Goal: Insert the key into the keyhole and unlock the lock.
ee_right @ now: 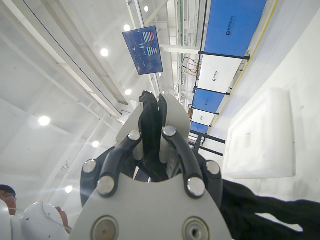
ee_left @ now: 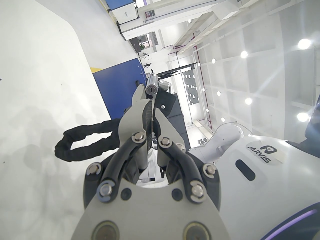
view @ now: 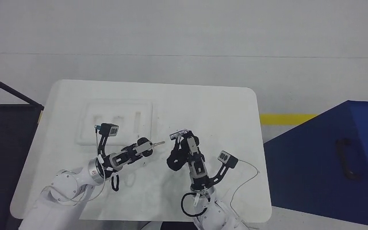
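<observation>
My left gripper point(view: 147, 147) point(ee_left: 150, 103) is shut on a thin metal key point(view: 157, 142) point(ee_left: 152, 112), whose blade points across the table toward the lock. The lock is a silver cylinder point(view: 181, 133) point(ee_left: 152, 88) on a black fabric-covered cable point(ee_left: 82, 138) point(ee_right: 149, 121). In the left wrist view its round keyhole face looks back at the key, just beyond the key's tip. My right gripper point(view: 185, 145) point(ee_right: 156, 101) is shut on the black cable and holds the lock above the table's middle. The top view shows a small gap between key tip and cylinder.
A white foam tray point(view: 118, 121) point(ee_right: 262, 133) with moulded recesses lies at the table's back left. The white table point(view: 230, 115) has rounded corners. A blue partition point(view: 322, 155) stands off its right edge. The cable's loop hangs below the right gripper.
</observation>
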Tool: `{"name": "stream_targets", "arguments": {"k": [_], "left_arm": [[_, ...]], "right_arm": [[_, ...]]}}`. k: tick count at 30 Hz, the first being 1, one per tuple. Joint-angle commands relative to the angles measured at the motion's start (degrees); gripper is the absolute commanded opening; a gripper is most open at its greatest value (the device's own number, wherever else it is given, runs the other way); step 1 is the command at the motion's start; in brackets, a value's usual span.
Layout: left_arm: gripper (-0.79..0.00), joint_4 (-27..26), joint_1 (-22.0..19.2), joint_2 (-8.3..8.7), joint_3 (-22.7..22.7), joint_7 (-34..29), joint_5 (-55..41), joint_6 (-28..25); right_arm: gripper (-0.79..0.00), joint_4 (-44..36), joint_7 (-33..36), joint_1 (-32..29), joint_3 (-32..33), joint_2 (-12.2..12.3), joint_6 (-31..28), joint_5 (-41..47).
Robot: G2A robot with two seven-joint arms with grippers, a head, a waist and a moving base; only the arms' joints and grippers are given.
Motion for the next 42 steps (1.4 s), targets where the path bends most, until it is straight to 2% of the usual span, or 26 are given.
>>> {"name": "stream_targets", "arguments": {"k": [1,19,42], "left_arm": [[-0.785,-0.11,-0.29,-0.04,-0.15,-0.33,0.08,0.07],[-0.785,0.96,-1.43,-0.50,-1.18,-1.17,-0.05,-0.01],[-0.785,0.33,0.06,-1.14,-1.98,-0.19,0.23,0.19]], "right_arm": [[-0.785,0.61,0.37,0.33,-0.50,-0.26,0.29,-0.10],[-0.785,2.37,0.41,1.79,-0.82,-2.04,0.78,-0.12],[-0.785,2.04,2.92,0.24,-0.10,-3.08,-0.27,-0.96]]}}
